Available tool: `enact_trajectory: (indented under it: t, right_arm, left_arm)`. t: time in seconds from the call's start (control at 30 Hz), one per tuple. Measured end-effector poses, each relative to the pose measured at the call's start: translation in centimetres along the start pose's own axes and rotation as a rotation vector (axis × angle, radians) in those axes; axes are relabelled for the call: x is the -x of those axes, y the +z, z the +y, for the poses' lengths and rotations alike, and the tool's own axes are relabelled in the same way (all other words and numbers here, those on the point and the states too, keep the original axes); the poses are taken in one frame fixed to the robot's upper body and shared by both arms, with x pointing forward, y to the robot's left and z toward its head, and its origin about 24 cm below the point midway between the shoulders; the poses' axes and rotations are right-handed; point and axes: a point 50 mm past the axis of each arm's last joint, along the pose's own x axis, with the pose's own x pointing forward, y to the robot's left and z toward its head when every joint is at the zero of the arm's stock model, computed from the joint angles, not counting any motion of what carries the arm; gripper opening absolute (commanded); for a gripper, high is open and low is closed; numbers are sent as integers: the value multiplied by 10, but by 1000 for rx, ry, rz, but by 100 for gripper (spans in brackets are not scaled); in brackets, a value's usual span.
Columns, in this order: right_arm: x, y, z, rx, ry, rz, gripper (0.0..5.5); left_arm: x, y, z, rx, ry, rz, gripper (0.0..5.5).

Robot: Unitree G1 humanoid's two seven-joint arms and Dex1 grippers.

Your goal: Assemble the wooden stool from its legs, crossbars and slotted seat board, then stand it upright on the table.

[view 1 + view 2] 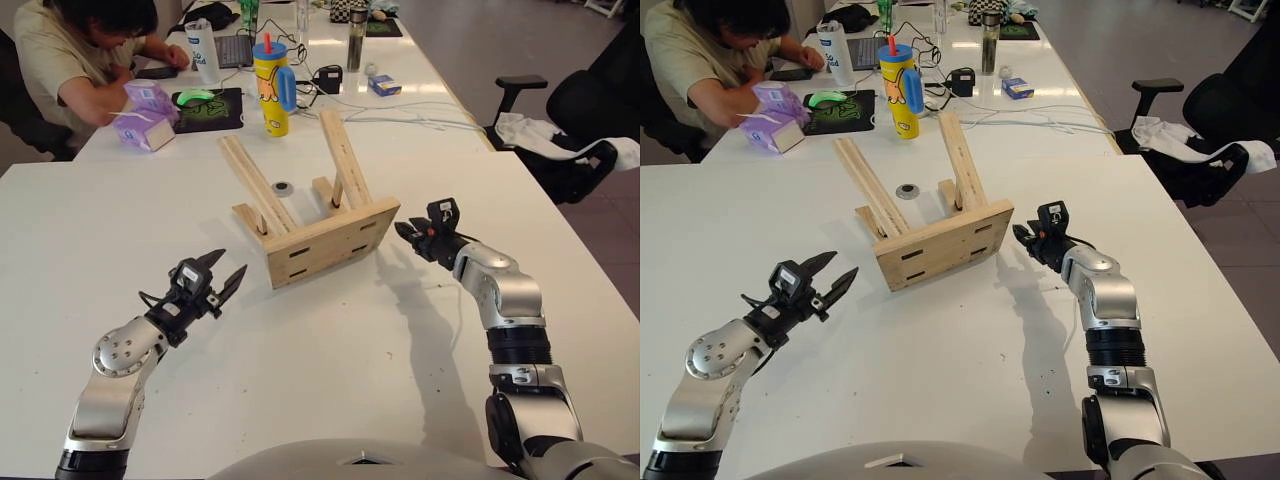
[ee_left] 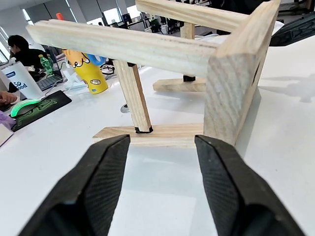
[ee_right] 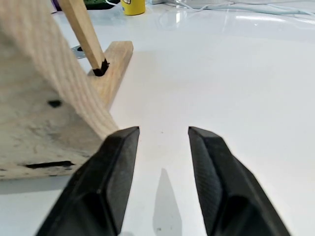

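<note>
Pale wooden stool (image 1: 325,245) sideways between my left gripper (image 1: 232,264) and right gripper (image 1: 402,233), both spread; right wrist view catches seat slot (image 3: 49,164).

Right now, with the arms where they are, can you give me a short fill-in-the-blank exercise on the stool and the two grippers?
1. The stool lies on its ____ on the table, not standing upright.
2. The left gripper and the right gripper are both ____, holding nothing.
3. The stool's legs point ____ from the robot, toward the yellow cup.
Missing words: side; open; away.
</note>
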Motion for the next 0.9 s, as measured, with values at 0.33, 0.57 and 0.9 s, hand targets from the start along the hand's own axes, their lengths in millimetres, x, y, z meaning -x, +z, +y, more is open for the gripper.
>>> enact_trajectory:
  t: [0.33, 0.57, 0.9]
  right_arm:
    - [-3, -19, -7, -48, -16, 44, 182]
    - [-11, -16, -3, -42, 35, 44, 182]
    - [-12, -17, -6, -57, 16, 35, 182]
  left_arm:
    - [-39, -11, 4, 5, -175, -48, 374]
    - [-60, -15, -6, 34, -275, -46, 277]
    - [-62, -13, -10, 78, -381, -47, 129]
